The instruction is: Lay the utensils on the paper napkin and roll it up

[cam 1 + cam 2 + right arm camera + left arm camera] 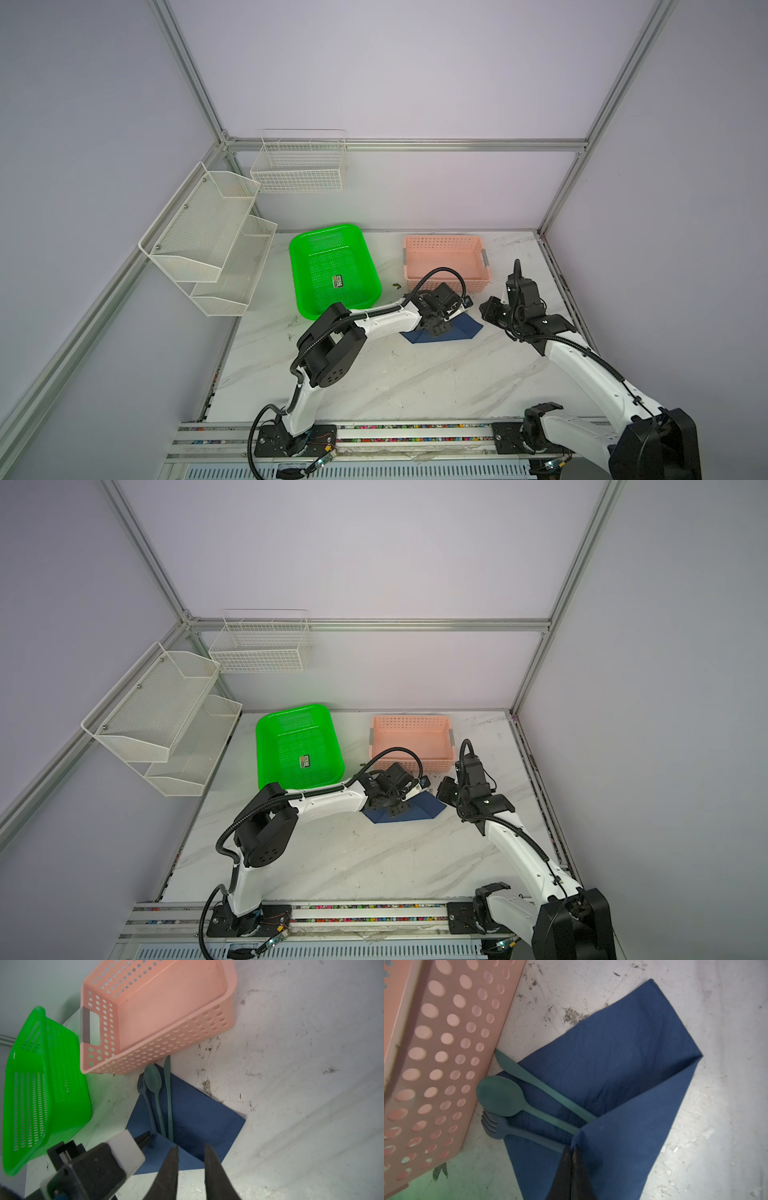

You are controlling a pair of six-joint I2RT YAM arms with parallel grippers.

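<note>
Paper napkin [623,1064], just near of the pink basket [446,286]: its folded corner is pinched tight in the left hand [572,1152] over the handles of spoon [500,1095], fork [494,1126] and knife [512,1068]. The right hand [191,1147] is held alongside, parted and empty. The roll is best kept low and taut. The scuffed marble tabletop [415,382] is enclosed by pale walls hung with wire racks [199,232].

Three utensils [500,1096], one napkin [623,1059], two plastic baskets [444,238], two wire racks [199,224].
</note>
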